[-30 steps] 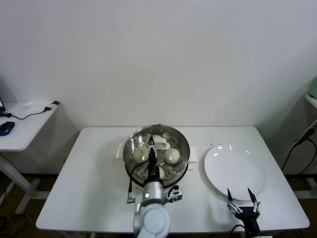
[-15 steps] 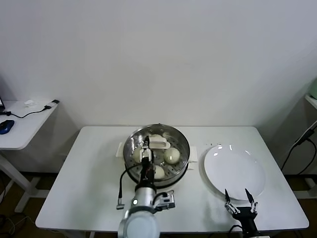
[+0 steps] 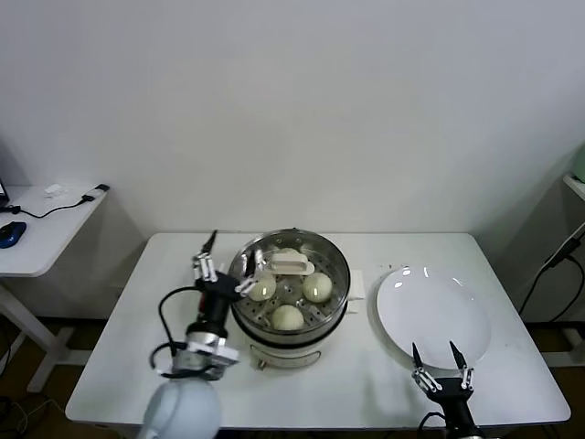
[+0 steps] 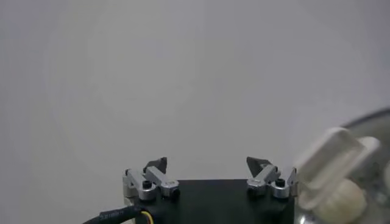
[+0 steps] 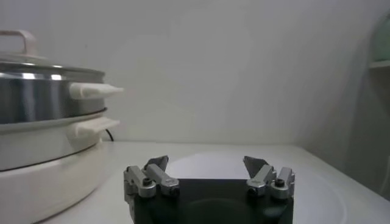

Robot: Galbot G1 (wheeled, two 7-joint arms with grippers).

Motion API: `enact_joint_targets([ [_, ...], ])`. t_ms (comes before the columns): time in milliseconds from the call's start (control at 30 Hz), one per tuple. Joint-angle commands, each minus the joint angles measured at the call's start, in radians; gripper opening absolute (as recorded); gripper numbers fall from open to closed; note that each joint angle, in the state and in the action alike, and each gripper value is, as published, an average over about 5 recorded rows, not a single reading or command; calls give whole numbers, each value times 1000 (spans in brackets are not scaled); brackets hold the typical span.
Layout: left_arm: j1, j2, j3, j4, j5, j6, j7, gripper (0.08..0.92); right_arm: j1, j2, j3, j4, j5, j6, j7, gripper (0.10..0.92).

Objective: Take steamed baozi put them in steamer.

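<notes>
The shiny steel steamer stands mid-table on its white base. Inside lie three clear cream-white baozi: one at the left, one at the right, one at the front. A fourth pale round shape shows at the back, partly hidden by a white handle. My left gripper is open and empty at the steamer's left rim, raised. In the left wrist view my left gripper faces the wall. My right gripper is open and empty at the table's front right; the right wrist view shows it too.
A flat white plate lies right of the steamer, bare, just beyond my right gripper. The steamer fills the side of the right wrist view. A side desk with cables stands at far left.
My left gripper has drawn back from over the steamer and swung left to its left rim, open. The front baozi now shows. My right gripper has stayed almost still near the table's front edge.
</notes>
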Motion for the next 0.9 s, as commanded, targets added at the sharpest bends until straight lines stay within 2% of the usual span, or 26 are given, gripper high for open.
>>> enact_joint_targets([
  [33, 192, 106, -426, 59, -932, -342, 8, 823, 5, -3, 1, 0, 15, 66, 7, 823],
  [167, 239, 119, -401, 153, -941, -426, 39, 823, 6, -1, 6, -3, 15, 69, 10, 823],
  [467, 275, 96, -312, 329, -872, -560, 65, 823, 6, 23, 16, -11, 19, 78, 7, 823],
  [900, 309, 75, -262, 351, -811, -606, 71, 823, 10, 27, 18, -19, 20, 78, 7, 823],
])
